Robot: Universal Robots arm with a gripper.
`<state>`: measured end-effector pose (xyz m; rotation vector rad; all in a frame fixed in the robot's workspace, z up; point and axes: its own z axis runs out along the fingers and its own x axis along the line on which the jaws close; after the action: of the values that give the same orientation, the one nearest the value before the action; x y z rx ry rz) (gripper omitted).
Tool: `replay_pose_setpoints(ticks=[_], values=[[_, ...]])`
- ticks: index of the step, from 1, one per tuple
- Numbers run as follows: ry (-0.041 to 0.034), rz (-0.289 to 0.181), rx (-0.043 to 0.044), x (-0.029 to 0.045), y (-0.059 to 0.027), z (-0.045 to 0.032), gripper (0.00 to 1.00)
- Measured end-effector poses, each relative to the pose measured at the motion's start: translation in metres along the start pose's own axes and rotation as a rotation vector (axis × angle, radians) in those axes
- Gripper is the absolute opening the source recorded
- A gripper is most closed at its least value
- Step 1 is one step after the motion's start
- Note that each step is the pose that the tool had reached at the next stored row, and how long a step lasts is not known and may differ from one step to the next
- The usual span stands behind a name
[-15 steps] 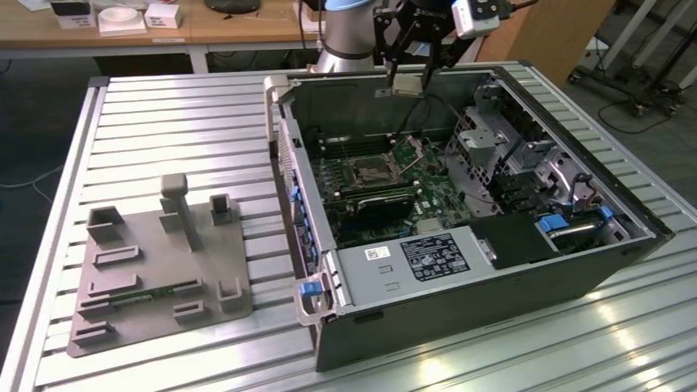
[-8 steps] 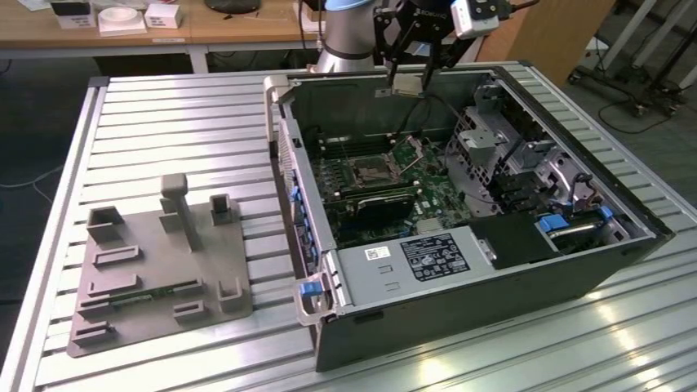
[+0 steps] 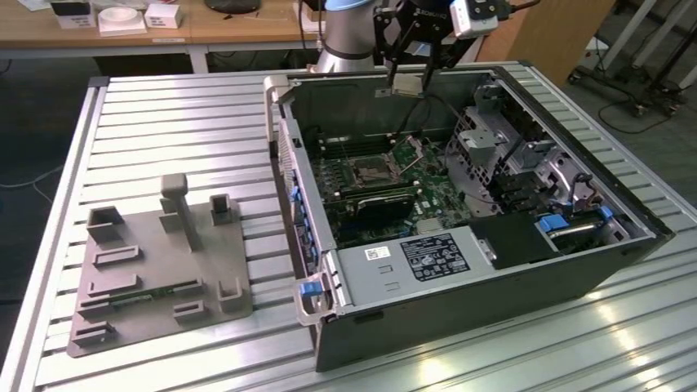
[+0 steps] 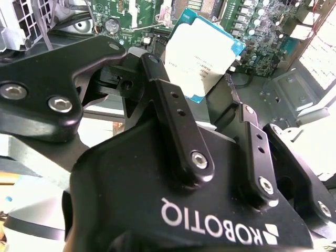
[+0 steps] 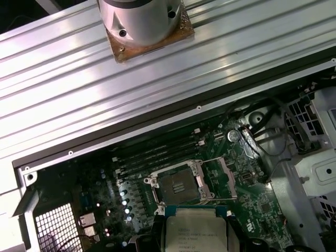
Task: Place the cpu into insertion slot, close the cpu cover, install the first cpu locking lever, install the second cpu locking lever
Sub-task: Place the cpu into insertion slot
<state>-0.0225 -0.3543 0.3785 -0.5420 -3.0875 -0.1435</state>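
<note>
End effector (image 3: pixel 406 80): clamped on chip (image 4: pixel 202 58), gripped by its edges.
Socket (image 5: pixel 178 188): below, bare, cover (image 5: pixel 227 178) swung open alongside.
Chip: best held level, corners squared to socket.

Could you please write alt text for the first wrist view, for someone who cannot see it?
The gripper holds the cpu over the open computer case, near the empty insertion slot on the green motherboard. Beyond the case, the arm's base stands on a ribbed metal table.

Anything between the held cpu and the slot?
No. In the first wrist view the gap from cpu to slot is bare; cover stands open beside it.
</note>
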Motion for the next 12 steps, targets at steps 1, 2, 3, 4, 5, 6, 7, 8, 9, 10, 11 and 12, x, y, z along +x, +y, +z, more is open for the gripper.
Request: replay_pose_setpoints(ticks=[1, 2, 3, 4, 5, 6, 7, 8, 9, 10, 11, 12], values=[[-0.0002, 0.002, 0.0, 0.0, 0.0, 0.0, 0.54], [-0.0005, 0.005, 0.0, 0.0, 0.0, 0.0, 0.54], [-0.0007, 0.007, -0.0001, 0.0, 0.0, 0.0, 0.54], [-0.0009, 0.01, -0.0001, 0.0, 0.0, 0.0, 0.54], [-0.0011, 0.012, -0.0002, 0.0, 0.0, 0.0, 0.54], [-0.0014, 0.015, -0.0002, 0.0, 0.0, 0.0, 0.54], [-0.0016, 0.018, -0.0003, 0.0, 0.0, 0.0, 0.54], [-0.0018, 0.02, -0.0003, 0.0, 0.0, 0.0, 0.54], [-0.002, 0.023, -0.0004, 0.0, 0.0, 0.0, 0.54], [-0.0023, 0.025, -0.0005, 0.0, 0.0, 0.0, 0.54], [-0.0025, 0.028, -0.0006, 0.0, 0.0, 0.0, 0.54], [-0.0027, 0.031, -0.0006, 0.0, 0.0, 0.0, 0.54]])
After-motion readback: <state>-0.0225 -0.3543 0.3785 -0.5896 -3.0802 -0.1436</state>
